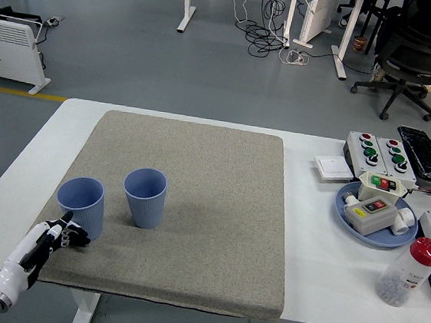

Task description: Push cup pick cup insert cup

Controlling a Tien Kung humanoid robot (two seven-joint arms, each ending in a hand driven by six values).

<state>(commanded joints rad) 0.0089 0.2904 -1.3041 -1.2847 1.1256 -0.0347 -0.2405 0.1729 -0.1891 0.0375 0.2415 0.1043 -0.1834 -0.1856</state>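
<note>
Left hand at the mat's near-left corner, fingers curled, holding nothing, just below the left cup. Second cup upright just to its right.

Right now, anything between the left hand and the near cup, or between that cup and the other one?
Nothing visible. The left hand sits right at the base of the left cup, with only bare grey mat around them. The gap between that cup and the second cup to its right is also bare mat.
</note>
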